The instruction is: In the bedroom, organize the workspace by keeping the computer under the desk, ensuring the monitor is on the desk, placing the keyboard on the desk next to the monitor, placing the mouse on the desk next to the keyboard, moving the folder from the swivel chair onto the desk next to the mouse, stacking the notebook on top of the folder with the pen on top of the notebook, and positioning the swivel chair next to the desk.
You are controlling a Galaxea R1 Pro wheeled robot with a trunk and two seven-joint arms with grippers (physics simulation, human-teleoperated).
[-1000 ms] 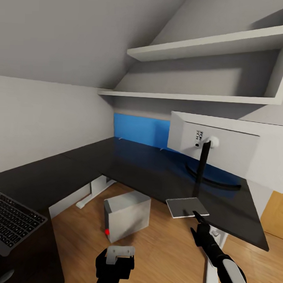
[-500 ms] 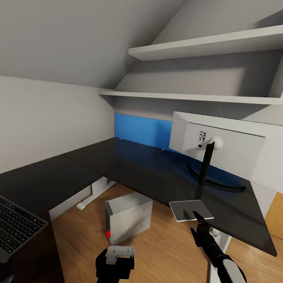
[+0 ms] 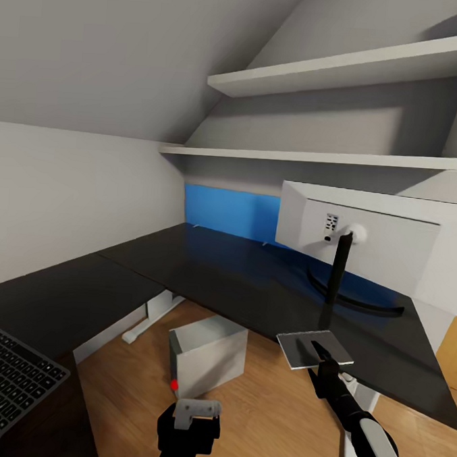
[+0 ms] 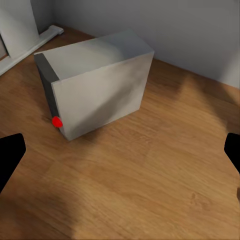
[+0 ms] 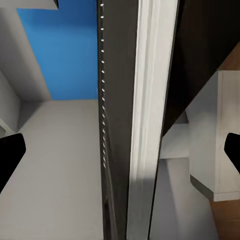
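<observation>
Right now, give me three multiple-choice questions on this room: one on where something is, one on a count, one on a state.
1. Where is the computer?
A. On the desk
B. On the wood floor
C. On a shelf

2. How many white wall shelves hang above the desk?
A. One
B. Two
C. Four

3. What is the left gripper doing?
A. Open, holding nothing
B. Shut on the keyboard
C. Shut on the monitor stand

Answers:
1. B, since the computer stands on the wood floor by the desk.
2. B, since an upper shelf and a lower shelf show.
3. A, since the left gripper has its fingertips wide apart over bare floor in the left wrist view.
</observation>
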